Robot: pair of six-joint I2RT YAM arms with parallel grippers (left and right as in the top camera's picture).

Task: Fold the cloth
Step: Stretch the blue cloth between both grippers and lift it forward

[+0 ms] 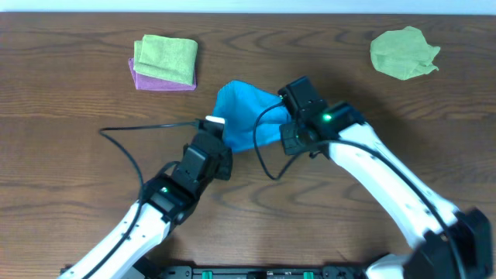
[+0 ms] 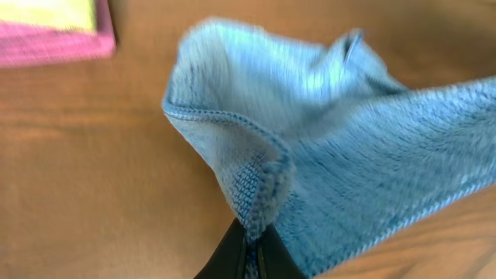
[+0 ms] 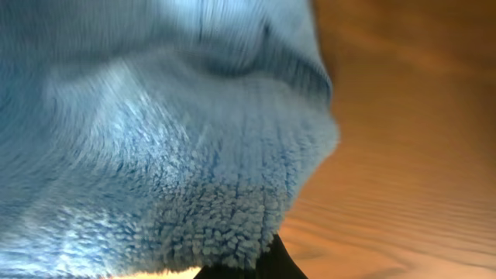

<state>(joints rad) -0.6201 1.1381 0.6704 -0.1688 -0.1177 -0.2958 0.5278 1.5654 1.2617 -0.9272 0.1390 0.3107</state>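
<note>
The cloth (image 1: 244,116) is held up above mid-worktop (image 1: 77,194), bunched between the two arms. The left gripper (image 1: 219,133) is at its near-left corner, and in the left wrist view that corner (image 2: 260,194) is pinched in the jaws, with the rest spreading away and to the right. The right gripper (image 1: 284,130) is at the cloth's right edge; its own camera shows the cloth (image 3: 155,155) draped over the jaws, with bare worktop (image 3: 403,116) to the right. Far back on the left lie two folded cloths (image 1: 164,62) – one on top of the other, well apart from the middle one. A crumpled cloth (image 1: 403,53) lies far back on the right.
</note>
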